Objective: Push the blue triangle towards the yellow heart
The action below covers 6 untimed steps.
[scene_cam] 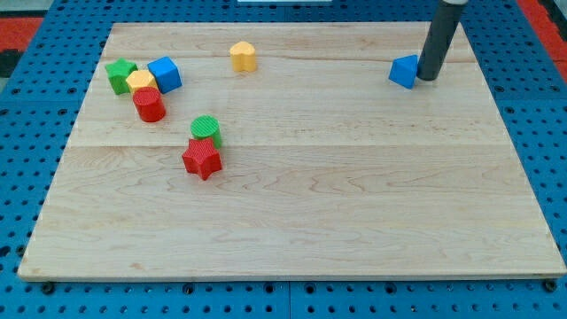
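Note:
The blue triangle (404, 71) lies near the board's top right. My tip (426, 78) stands right against the triangle's right side, and the rod rises out of the view's top. One yellow block (243, 56) sits alone at the top middle, well to the left of the triangle. A second yellow block (140, 82) is wedged in a cluster at the top left. I cannot tell for sure which of the two is the heart.
The top-left cluster holds a green star (121, 74), a blue cube (165, 74) and a red cylinder (149, 104). A green cylinder (205, 130) touches a red star (201, 158) left of centre. The wooden board (354, 204) lies on a blue pegboard.

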Motion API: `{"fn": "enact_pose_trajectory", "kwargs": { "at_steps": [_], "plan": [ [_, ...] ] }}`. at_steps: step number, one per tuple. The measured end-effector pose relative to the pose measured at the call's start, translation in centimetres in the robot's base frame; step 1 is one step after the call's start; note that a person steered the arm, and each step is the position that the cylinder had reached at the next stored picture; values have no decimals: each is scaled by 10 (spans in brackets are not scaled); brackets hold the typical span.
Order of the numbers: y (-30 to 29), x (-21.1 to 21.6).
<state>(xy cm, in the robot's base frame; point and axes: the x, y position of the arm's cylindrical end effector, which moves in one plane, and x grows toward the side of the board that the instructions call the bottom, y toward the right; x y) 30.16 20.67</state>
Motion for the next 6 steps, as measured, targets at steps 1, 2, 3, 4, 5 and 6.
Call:
{"fn": "enact_pose_trajectory", "kwargs": {
  "at_steps": [1, 2, 3, 4, 5, 6],
  "plan": [
    [-10, -16],
    [-13, -11],
    [42, 15],
    [-19, 3],
    [-60, -34],
    [-104, -76]
  ]
}}
